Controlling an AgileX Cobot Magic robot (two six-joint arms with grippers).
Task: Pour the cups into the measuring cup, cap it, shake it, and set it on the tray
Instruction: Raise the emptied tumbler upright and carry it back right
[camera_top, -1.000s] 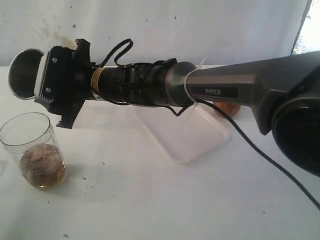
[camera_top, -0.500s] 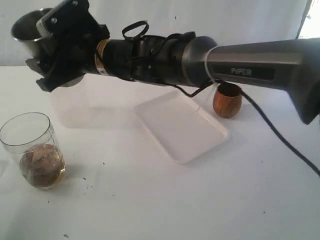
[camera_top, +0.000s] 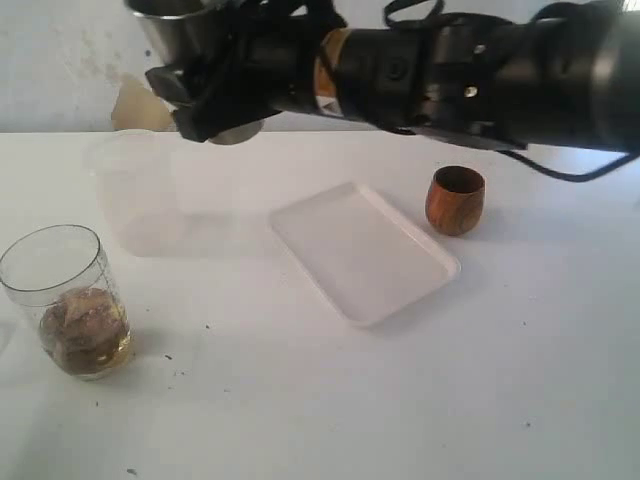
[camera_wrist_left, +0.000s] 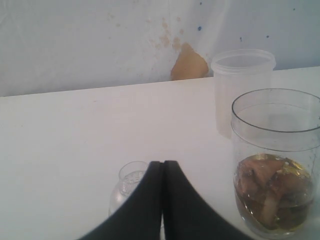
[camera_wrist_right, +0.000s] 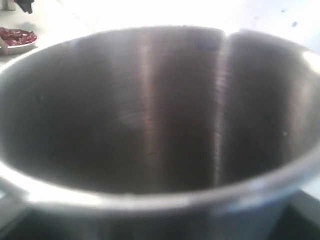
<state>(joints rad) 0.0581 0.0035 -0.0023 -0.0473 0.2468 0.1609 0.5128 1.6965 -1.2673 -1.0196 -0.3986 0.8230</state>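
Observation:
My right gripper (camera_top: 200, 70) is shut on the steel tumbler (camera_top: 172, 22), holding it roughly upright high over the back left of the table. The tumbler's dark inside (camera_wrist_right: 150, 110) fills the right wrist view. The clear measuring cup (camera_top: 62, 300) stands at the front left with brownish liquid and solids in its bottom; it also shows in the left wrist view (camera_wrist_left: 275, 165). The wooden cup (camera_top: 455, 200) stands upright right of the white tray (camera_top: 365, 250). My left gripper (camera_wrist_left: 162, 164) is shut on nothing, close beside the measuring cup.
A frosted white tub (camera_top: 135, 190) stands behind the measuring cup, under the raised tumbler. A small clear round object (camera_wrist_left: 131, 181) lies on the table partly hidden behind my left fingers in the left wrist view. The right arm spans the top of the exterior view.
The right arm has lifted and swung up and to the right. The tumbler has turned from lying on its side, mouth outward, to roughly upright. The measuring cup has not moved.

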